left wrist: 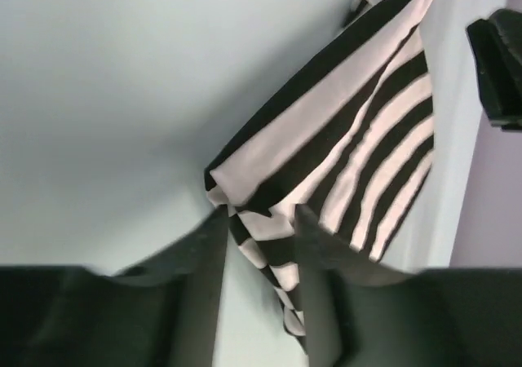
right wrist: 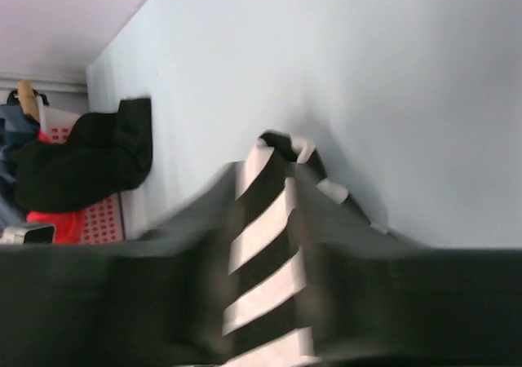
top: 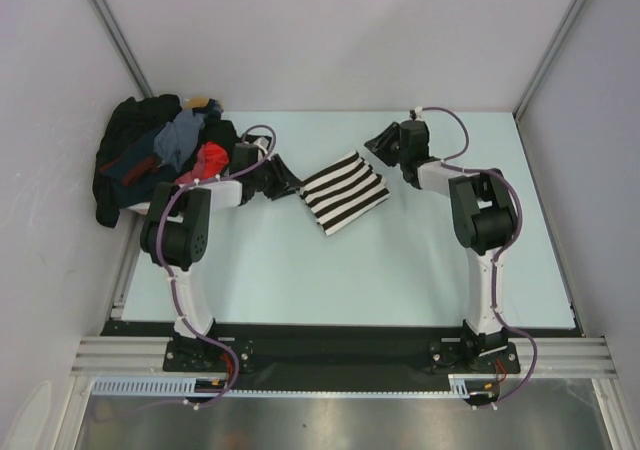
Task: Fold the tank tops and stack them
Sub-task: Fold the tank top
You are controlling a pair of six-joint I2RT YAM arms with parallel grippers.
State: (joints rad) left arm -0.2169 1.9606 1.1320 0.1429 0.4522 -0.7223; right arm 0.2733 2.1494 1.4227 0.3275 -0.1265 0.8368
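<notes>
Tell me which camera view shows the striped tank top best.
The top external view: the whole striped tank top lies folded on the table. The left wrist view shows it obliquely, one corner in the left gripper. The right wrist view shows only a blurred strip in the right gripper.

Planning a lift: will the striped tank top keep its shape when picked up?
Probably floppy: the striped tank top puckers where the left gripper pinches it. Likely light: the layers look thin. It may unfold if lifted by one corner.

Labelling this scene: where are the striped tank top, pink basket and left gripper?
striped tank top [top: 345, 192]: top view, its middle.
pink basket [right wrist: 102, 216]: right wrist view, perforated side.
left gripper [left wrist: 261, 216]: left wrist view, between fingertips.
</notes>
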